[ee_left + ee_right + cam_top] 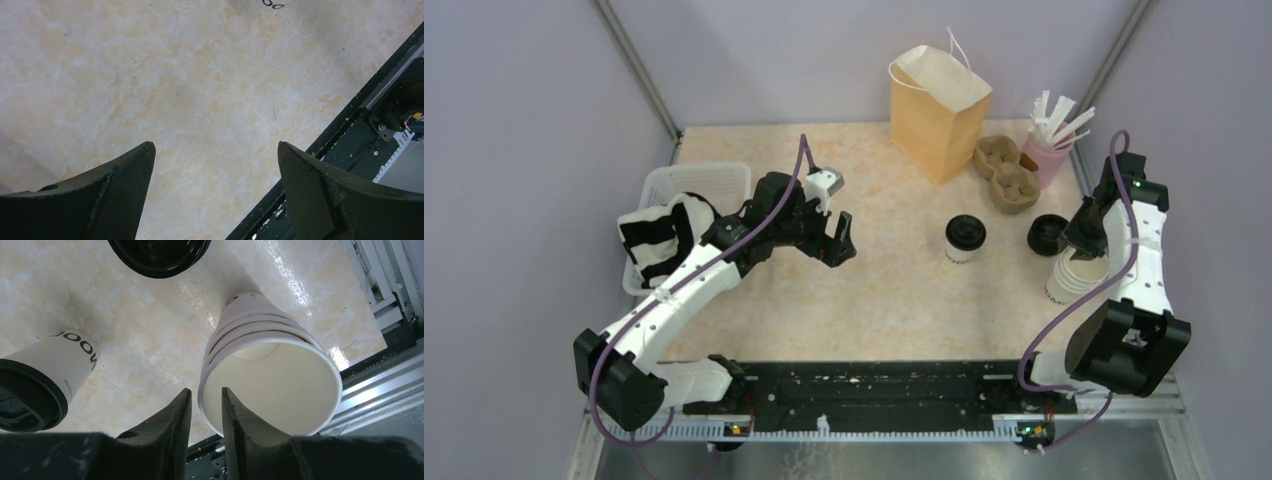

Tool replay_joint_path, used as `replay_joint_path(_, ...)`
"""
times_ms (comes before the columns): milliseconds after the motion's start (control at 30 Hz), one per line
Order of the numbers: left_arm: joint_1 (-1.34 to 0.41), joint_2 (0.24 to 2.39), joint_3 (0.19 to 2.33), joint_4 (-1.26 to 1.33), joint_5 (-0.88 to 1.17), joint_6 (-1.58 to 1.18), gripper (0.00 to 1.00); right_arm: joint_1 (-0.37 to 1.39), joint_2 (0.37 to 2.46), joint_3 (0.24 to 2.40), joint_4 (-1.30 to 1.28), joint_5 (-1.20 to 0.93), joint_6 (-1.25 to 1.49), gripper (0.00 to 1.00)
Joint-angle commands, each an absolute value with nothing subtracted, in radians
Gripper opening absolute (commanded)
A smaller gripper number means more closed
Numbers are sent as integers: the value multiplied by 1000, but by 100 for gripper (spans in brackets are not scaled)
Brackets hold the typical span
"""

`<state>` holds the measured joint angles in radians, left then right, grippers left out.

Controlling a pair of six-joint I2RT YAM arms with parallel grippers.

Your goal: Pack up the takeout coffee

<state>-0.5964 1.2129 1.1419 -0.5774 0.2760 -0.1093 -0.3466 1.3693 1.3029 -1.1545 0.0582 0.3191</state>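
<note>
Bench [874,300]: beige marbled top, both arms mounted at the near edge.

Brown paper bag [939,115]: upright at the far edge, right of centre, mouth open, handles up.

White basket [709,182]: far left of the bench. A black-and-white striped cloth [659,240] hangs over its left rim.

Cardboard cup carrier [1007,172]: lies flat just right of the bag, touching or almost touching it.

Left gripper [839,240] [215,165]: released, jaws spread wide. It hovers above bare bench left of centre with nothing between the fingers.

Right gripper [1084,243] [206,390]: over the stack of lidless white cups [1072,278] [270,385] at the right edge. The jaws stand close together and straddle the rim of the top cup, one finger [172,420] outside the wall and the other inside. Cannot tell whether they press on the wall.

Pink cup [1046,158]: far right corner, just behind the carrier, holding white wrapped straws [1056,115].

Takeout coffee [964,238] [45,375]: one white paper cup with a black lid on. It stands upright on the bench right of centre, in front of the bag and between the two grippers, clear of both. Outside the bag.

Loose black lid [1046,234] [160,255]: flat on the bench between the takeout coffee and the stack, near the right gripper
</note>
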Motion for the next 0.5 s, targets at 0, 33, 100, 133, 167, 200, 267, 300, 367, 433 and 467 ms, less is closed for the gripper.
replay_joint_path(0,-595,1204,1164,-548,278,-100,98,-354,1368,1293,-1108,77,299,26)
replay_joint_path(33,-594,1207,1165,-545,281,-102,98,-352,1369,1290,-1105,77,298,24)
replay_joint_path(100,-594,1213,1170,-543,284,-103,98,-353,1367,1290,-1109,84,296,17)
replay_joint_path(133,-595,1216,1171,-544,285,-103,98,-352,1364,1293,-1114,90,295,14)
replay_joint_path(167,-594,1217,1174,-546,286,-105,98,-352,1357,1297,-1122,94,293,12)
replay_joint_path(200,-595,1219,1176,-547,288,-107,98,-352,1350,1303,-1131,95,293,10)
replay_joint_path(267,-594,1223,1176,-544,295,-109,98,-351,1332,1310,-1146,89,300,6)
replay_joint_path(300,-594,1224,1174,-541,299,-110,98,-351,1324,1309,-1154,89,302,4)
replay_joint_path(367,-594,1226,1168,-532,306,-110,98,-340,1304,1307,-1161,104,307,1)
replay_joint_path(433,-594,1229,1168,-531,306,-111,98,-323,1291,1311,-1175,142,308,0)
replay_joint_path(467,-594,1229,1171,-530,306,-111,98,-315,1287,1315,-1183,156,307,0)
